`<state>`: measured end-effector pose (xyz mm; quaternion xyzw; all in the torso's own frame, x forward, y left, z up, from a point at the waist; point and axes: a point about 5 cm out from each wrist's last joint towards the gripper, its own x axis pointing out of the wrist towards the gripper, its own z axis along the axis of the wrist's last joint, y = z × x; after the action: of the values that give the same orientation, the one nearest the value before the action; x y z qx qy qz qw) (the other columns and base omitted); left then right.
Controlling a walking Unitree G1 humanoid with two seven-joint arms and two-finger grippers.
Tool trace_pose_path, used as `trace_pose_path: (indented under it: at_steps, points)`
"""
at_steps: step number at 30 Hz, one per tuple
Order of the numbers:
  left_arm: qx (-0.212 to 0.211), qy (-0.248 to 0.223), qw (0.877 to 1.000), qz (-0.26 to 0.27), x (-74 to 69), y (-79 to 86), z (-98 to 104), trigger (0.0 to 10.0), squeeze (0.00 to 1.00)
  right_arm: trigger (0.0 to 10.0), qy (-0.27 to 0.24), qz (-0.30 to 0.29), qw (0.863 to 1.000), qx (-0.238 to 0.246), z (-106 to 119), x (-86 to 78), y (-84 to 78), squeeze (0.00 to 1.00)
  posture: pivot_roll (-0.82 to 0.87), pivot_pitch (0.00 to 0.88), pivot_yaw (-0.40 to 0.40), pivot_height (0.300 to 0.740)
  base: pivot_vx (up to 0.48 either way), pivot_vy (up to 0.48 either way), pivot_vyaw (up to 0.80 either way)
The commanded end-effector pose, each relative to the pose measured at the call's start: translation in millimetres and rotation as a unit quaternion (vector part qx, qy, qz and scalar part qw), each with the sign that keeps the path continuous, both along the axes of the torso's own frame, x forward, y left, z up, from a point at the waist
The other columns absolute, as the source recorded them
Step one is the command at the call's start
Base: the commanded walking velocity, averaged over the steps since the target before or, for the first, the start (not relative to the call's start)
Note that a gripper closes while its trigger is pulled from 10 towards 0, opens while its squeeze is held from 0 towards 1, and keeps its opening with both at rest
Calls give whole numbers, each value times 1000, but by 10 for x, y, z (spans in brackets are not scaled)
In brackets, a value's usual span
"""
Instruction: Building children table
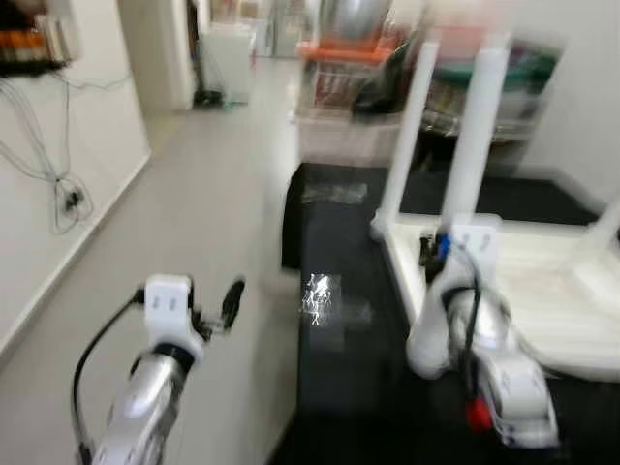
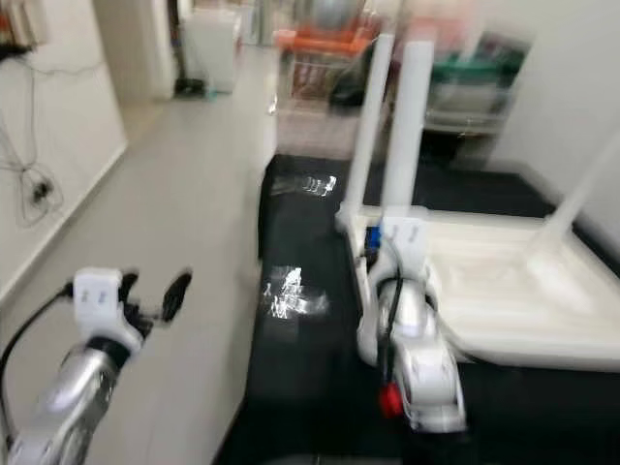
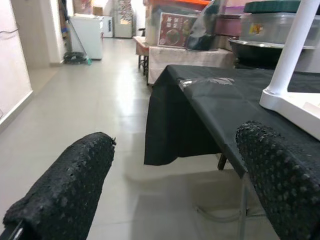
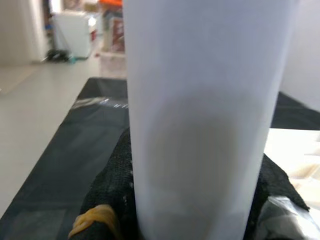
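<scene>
A white children's table [image 1: 557, 291] lies upside down on a black-covered table [image 1: 349, 378]. Two white legs stand upright at its two left corners, one further back [image 1: 412, 126] and one nearer [image 1: 480, 136]. My right gripper [image 1: 448, 247] is shut around the nearer leg, partway up; in the right wrist view that leg [image 4: 200, 115] sits between the black fingers [image 4: 112, 185]. My left gripper [image 1: 225, 305] hangs open over the floor, left of the black table, with nothing between its fingers [image 3: 70, 185]. Part of another leg [image 1: 605, 223] slants up at the far right.
Shiny clear tape is stuck on the black cloth near its left edge. Stacked boxes and bins [image 1: 349, 58] crowd the space behind the table. Cables [image 1: 58, 184] hang on the left wall. Open tiled floor [image 1: 203, 203] runs along the left.
</scene>
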<state>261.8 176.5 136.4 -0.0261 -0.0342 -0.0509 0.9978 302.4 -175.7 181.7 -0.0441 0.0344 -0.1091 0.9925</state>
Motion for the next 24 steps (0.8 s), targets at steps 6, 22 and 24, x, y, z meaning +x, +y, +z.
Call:
trace_pose_path:
  at_steps: [6,22,24]
  points:
    - [6,6,1000,2,23,-17,-26,10000,0,0,98,-85,991,35,-428,-72,-193,0,39,0,-64,740,0,0,0]
    - [10,11,1000,1,35,-17,-49,10000,0,0,118,-110,985,58,-506,-133,-227,0,38,0,-59,740,0,0,0]
    - [10,12,1000,1,37,-19,-57,10000,0,0,122,-129,982,67,-527,-154,-252,0,35,0,-55,740,0,0,0]
